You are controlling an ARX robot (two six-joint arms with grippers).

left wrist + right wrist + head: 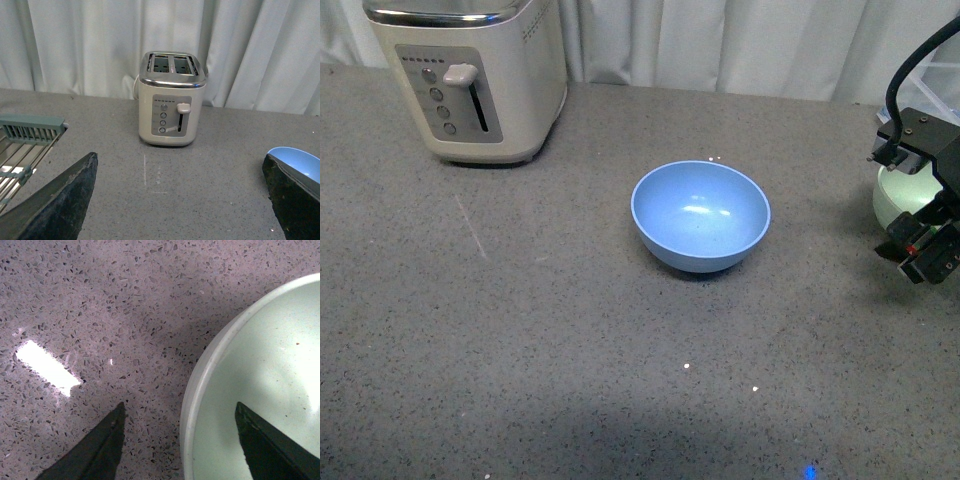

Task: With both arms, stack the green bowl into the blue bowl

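The right gripper (180, 409) is held open astride the rim of the green bowl (265, 370). The left gripper (180, 159) is spread wide.

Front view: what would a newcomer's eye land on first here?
The blue bowl sits in the middle, with a toaster at the far left. At the right edge, the right gripper hangs over the green bowl, its fingers straddling the rim, one inside, one outside.

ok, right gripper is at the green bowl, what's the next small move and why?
Probably lower the right gripper slightly and close on the rim of the green bowl: its fingers are open and straddle that rim, one over the counter, one over the bowl's inside, nothing gripped.
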